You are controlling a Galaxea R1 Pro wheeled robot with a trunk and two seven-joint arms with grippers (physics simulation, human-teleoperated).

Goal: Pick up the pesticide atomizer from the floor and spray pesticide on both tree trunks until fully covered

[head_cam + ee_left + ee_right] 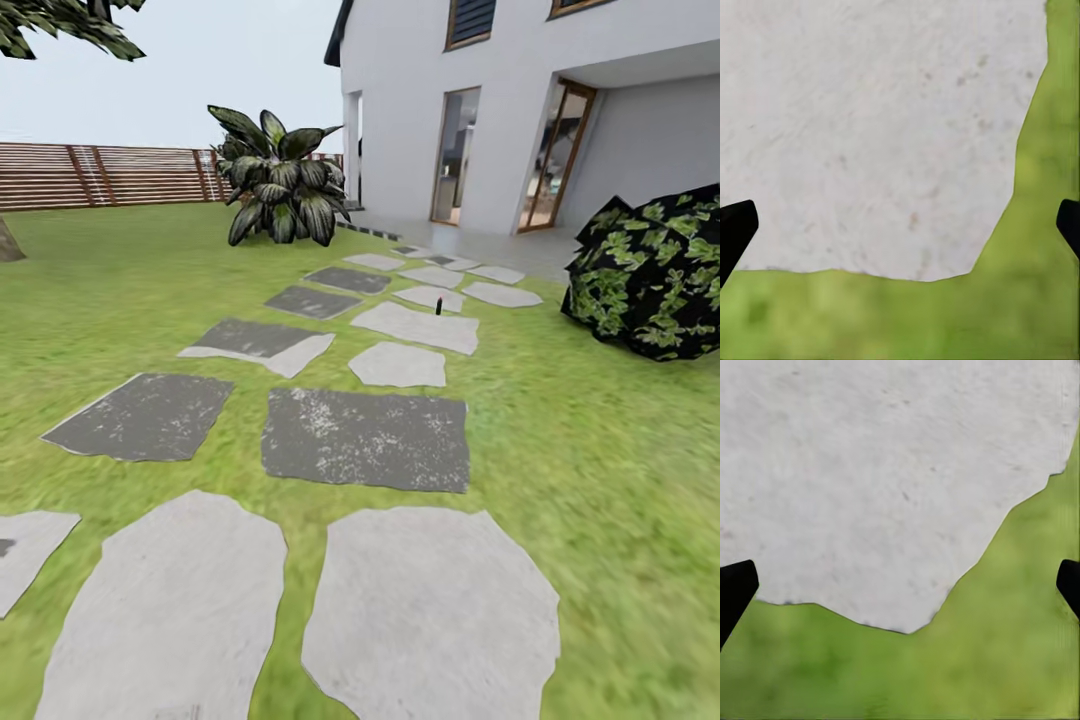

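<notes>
In the left wrist view my left gripper (900,225) is open, its dark fingertips (735,229) far apart over a pale stone slab (870,127) and grass (900,322). My right gripper (900,585) is open too, above the edge of another pale slab (885,472), with nothing between its fingers. Far up the path a tiny dark upright object (438,306) stands by a slab; it is too small to tell whether it is the pesticide atomizer. Dark foliage (60,25) hangs in at the top left. A grey-brown base (8,243) shows at the left edge; I cannot tell what it is.
A path of grey and pale stone slabs (365,437) runs ahead across the lawn (620,470) to a white house (520,110). A broad-leaved plant (280,185) stands by the house corner, a dark leafy bush (655,275) at right. A brown slat fence (110,175) closes the back left.
</notes>
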